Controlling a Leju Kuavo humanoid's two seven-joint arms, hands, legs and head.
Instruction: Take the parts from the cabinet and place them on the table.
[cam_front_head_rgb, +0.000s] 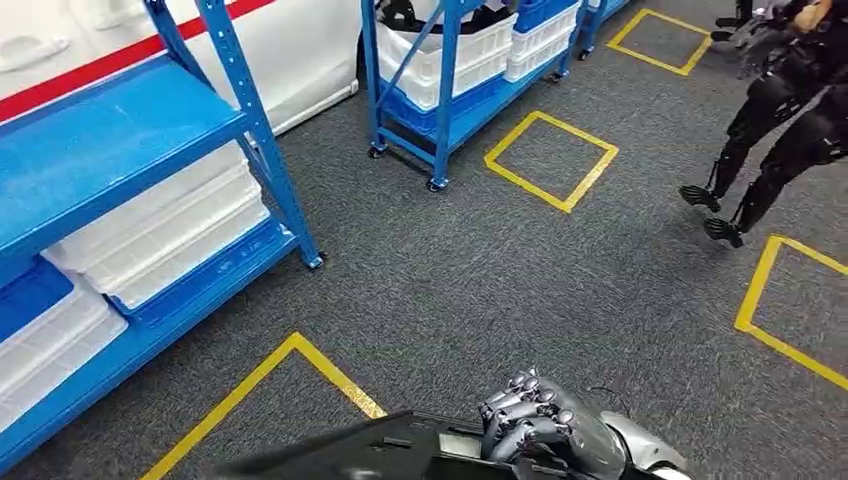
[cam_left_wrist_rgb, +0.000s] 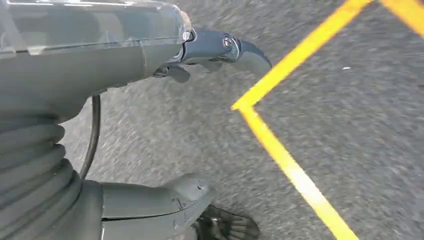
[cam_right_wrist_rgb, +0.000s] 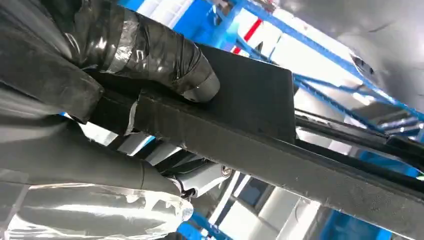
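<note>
The right hand (cam_front_head_rgb: 535, 425) sits nearest the head camera, low in the frame, its silver-grey fingers curled over the edge of a flat black part (cam_front_head_rgb: 400, 450) and grasping it. In the right wrist view the same black part (cam_right_wrist_rgb: 260, 130) runs as a long dark bar across the frame, with the taped thumb (cam_right_wrist_rgb: 195, 82) pressed on its upper face and the fingers beneath it.

The grey carpeted floor (cam_front_head_rgb: 480, 270) spreads out beyond the right hand, marked with yellow taped squares; one corner of yellow tape (cam_front_head_rgb: 300, 345) lies just ahead and to the left of the part. Well ahead and to the left of the hand stands a blue shelf rack (cam_front_head_rgb: 130, 130) holding stacked white bins (cam_front_head_rgb: 170, 230). A second blue rack (cam_front_head_rgb: 450, 80) with white crates stands farther off, straight ahead. To the far right of the hand, another dark robot's legs (cam_front_head_rgb: 770, 150) stand on the carpet.

The left hand (cam_left_wrist_rgb: 215, 50) hangs above the carpet, its fingers extended and apart, released and holding nothing, with a yellow tape line (cam_left_wrist_rgb: 290, 165) on the floor just past its fingertips.
</note>
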